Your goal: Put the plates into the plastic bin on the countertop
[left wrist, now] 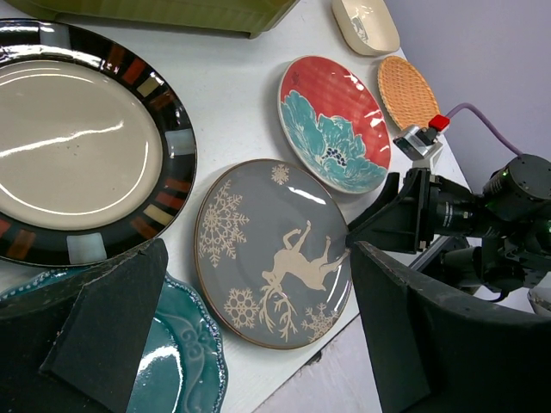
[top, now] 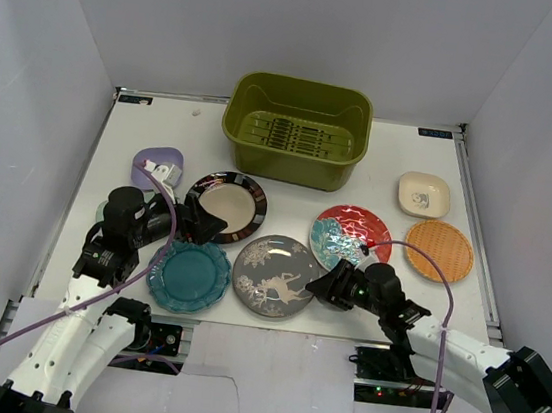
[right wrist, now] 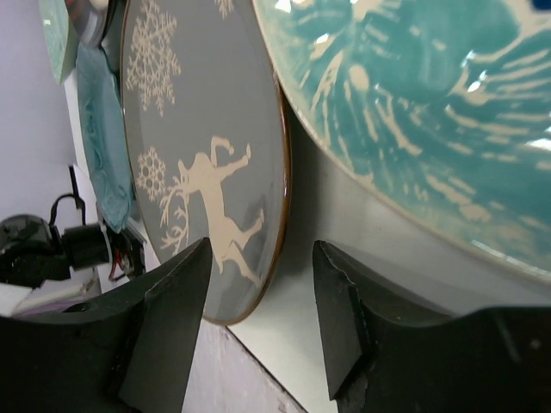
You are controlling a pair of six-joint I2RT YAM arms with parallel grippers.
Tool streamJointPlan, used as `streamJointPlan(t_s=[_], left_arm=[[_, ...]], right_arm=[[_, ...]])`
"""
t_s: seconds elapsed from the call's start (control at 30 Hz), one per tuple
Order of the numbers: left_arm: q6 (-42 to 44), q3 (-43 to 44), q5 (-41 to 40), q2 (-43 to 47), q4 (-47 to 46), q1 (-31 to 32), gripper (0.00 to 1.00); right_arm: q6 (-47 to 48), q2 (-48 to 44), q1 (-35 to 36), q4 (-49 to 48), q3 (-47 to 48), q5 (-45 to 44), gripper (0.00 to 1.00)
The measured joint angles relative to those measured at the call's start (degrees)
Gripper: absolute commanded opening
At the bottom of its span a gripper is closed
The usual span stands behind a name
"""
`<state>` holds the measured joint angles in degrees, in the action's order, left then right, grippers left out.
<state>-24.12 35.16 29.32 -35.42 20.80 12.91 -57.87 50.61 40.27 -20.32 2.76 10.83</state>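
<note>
The olive-green plastic bin [top: 296, 128] stands at the back of the white countertop [top: 392, 160] and holds nothing. In front lie the black-rimmed cream plate [top: 226, 205], teal scalloped plate [top: 188, 274], grey deer plate [top: 278, 275], red-teal plate [top: 351, 238], orange woven plate [top: 439, 250], cream square [top: 424, 194] and lavender square [top: 157, 165]. My right gripper [right wrist: 258, 318] is open, low at the grey plate's [right wrist: 202, 129] right rim, one finger over the plate and one beside it. My left gripper [left wrist: 258, 344] is open and empty above the gap between the black-rimmed [left wrist: 77, 146] and teal [left wrist: 172, 361] plates.
A mint plate [top: 104, 211] is mostly hidden under my left arm. White walls close the left, right and back sides. The grey plate lies close to the table's front edge [left wrist: 344, 344]. My right gripper [left wrist: 379, 228] shows in the left wrist view.
</note>
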Motion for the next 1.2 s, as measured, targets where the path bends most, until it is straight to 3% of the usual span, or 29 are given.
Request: streamJointPlan(t_s=[0.23,0.37,0.4,0.5,0.67,0.8,0.87,0.97,1.2], left_arm=[[-0.35,-0.11,0.00,-0.17,-0.02,0.00,0.98],[-0.37,-0.13,-0.04,-0.13,-0.02,0.00,0.98],[-0.37,-0.17,-0.13,-0.09,-0.04,0.00,0.98],[-0.37,-0.20,-0.26,-0.04,-0.04,0.00,0.98],[-0.39,-0.20,-0.52,-0.02,-0.02,0.00,0.97],[-0.39,-0.20,-1.29,0.17,0.04,-0.02,0.94],[-0.44,-0.20,-1.92,0.35,0.07,-0.04,0.91],[-0.59,-0.20,-2.40,0.31,0.20,-0.04,0.88],[-0.81,-0.20,-3.21,0.28,0.26,-0.04,0.87]], right_arm=[[-0.68,10.08,0.15,-11.06,0.04,-1.42,0.49],[-1.70,16.48,0.70,-17.29,0.13,-0.74,0.28],[-1.86,17.55,0.74,-18.05,0.13,-0.59,0.14],[-3.91,17.99,0.74,-18.49,0.09,-0.59,0.08],[-3.56,7.10,1.62,-10.62,0.11,-2.21,0.08],[0.11,-8.44,1.86,6.14,1.77,-4.74,0.08],[2.60,-12.57,1.86,15.04,5.79,-6.01,0.08],[6.73,-11.04,1.81,25.18,17.14,-7.41,0.08],[16.37,2.45,-2.45,27.04,49.33,-9.38,0.08]])
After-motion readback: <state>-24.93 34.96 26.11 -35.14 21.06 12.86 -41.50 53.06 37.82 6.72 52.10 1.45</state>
